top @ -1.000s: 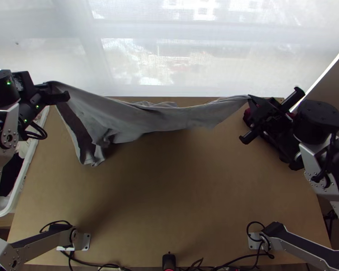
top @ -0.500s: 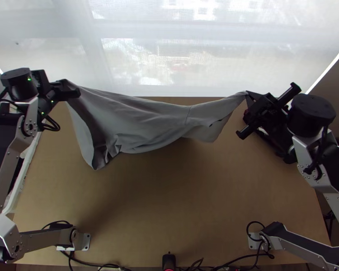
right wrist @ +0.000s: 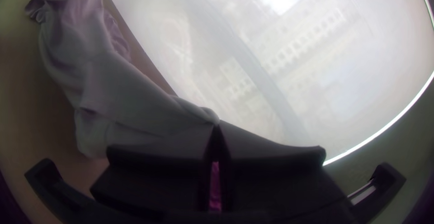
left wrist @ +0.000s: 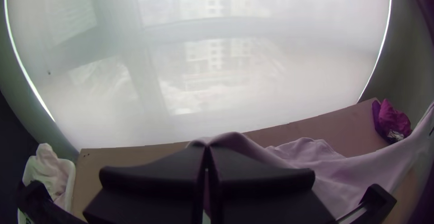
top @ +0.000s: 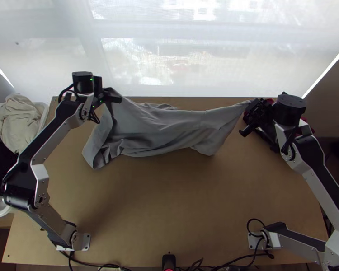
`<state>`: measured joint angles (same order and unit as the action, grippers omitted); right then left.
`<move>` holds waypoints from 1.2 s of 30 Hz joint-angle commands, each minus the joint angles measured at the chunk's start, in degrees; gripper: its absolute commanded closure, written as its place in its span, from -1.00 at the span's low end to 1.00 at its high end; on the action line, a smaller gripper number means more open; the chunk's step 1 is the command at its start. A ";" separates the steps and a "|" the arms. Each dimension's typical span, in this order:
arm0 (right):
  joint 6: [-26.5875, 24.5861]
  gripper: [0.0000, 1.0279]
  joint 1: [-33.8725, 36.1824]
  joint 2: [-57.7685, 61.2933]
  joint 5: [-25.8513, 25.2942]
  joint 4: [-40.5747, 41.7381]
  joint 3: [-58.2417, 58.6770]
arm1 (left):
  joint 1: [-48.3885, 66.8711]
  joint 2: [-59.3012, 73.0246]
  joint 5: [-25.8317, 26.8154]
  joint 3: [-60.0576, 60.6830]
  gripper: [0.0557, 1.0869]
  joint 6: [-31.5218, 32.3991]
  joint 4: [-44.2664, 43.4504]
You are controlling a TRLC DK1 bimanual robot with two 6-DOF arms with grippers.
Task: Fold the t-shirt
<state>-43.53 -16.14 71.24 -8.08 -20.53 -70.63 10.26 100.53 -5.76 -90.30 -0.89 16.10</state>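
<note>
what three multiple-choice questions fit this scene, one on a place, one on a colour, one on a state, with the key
1. In the top view, where is the white bin?
A) beyond the table's right side
B) at the table's left side
C) at the middle of the table

2. What colour is the t-shirt in the top view?
A) grey
B) bright green
C) orange

3. What state is the t-shirt in?
A) folded into a neat square
B) rolled up tight
C) strung out between two held spots, with loose folds

Key:
1 B: the bin, with cream cloth in it, stands along the left side.
2 A: its whole visible spread looks grey there.
3 C: the left gripper and right gripper each pinch it, and folds droop between them.
</note>
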 commanded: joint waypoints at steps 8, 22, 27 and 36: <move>-1.30 0.95 14.47 -4.18 3.42 1.11 8.58 | 6.35 21.64 -0.13 -15.17 0.56 -0.96 -0.28; -0.51 0.95 21.68 -9.81 5.62 1.81 15.96 | 10.04 16.36 4.97 -17.28 -0.87 1.59 29.87; 0.64 0.95 20.36 -10.25 5.79 2.34 17.28 | 12.41 13.02 10.94 -15.43 -0.87 4.66 34.53; 0.55 0.95 18.25 -11.13 5.79 3.31 17.90 | 12.94 18.74 12.70 -15.61 -0.87 5.98 32.68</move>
<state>-42.83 3.01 60.86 -2.28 -17.45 -53.32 22.50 116.36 5.32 -106.30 4.12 48.75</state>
